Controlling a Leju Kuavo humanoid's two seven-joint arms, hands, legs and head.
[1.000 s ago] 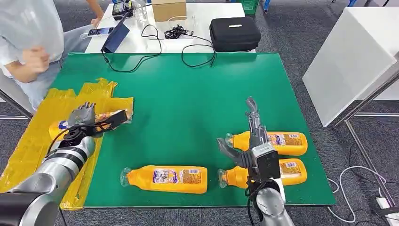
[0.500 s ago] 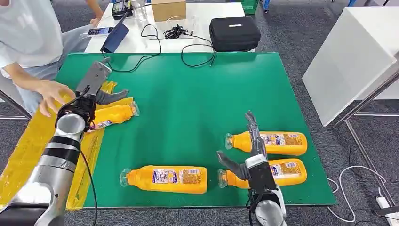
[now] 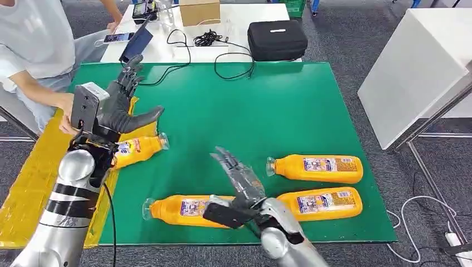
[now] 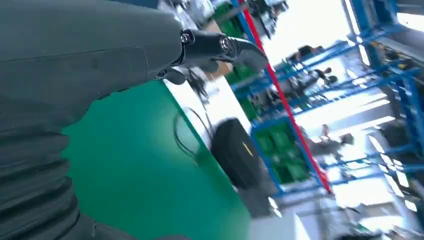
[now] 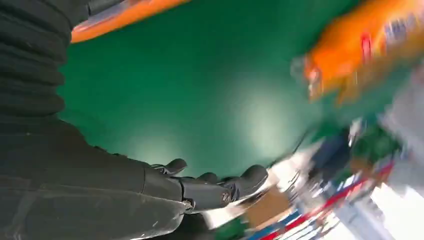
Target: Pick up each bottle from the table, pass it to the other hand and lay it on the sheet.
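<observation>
Several orange bottles lie on the green table (image 3: 267, 105). One bottle (image 3: 137, 150) rests at the edge of the yellow sheet (image 3: 33, 178), its clear cap over the green. My left hand (image 3: 119, 105) hangs above it, fingers spread and holding nothing; its fingers (image 4: 220, 47) stretch out over the table. My right hand (image 3: 238, 186) hovers open over the near-left bottle (image 3: 192, 211), fingers (image 5: 215, 189) straight and apart from it. Two more bottles (image 3: 317, 168) (image 3: 324, 203) lie at the near right. A blurred bottle (image 5: 360, 50) shows past the right hand.
A person (image 3: 33, 50) sits at the far left, one hand (image 3: 65, 105) close behind my left hand. Beyond the green table a white table (image 3: 234, 22) carries a black case (image 3: 276, 39), cables, a box and a phone. A white panel (image 3: 417, 67) stands right.
My left hand rose from the bottle on the sheet with fingers spread. My right hand swung left from the two right bottles to over the near-left one.
</observation>
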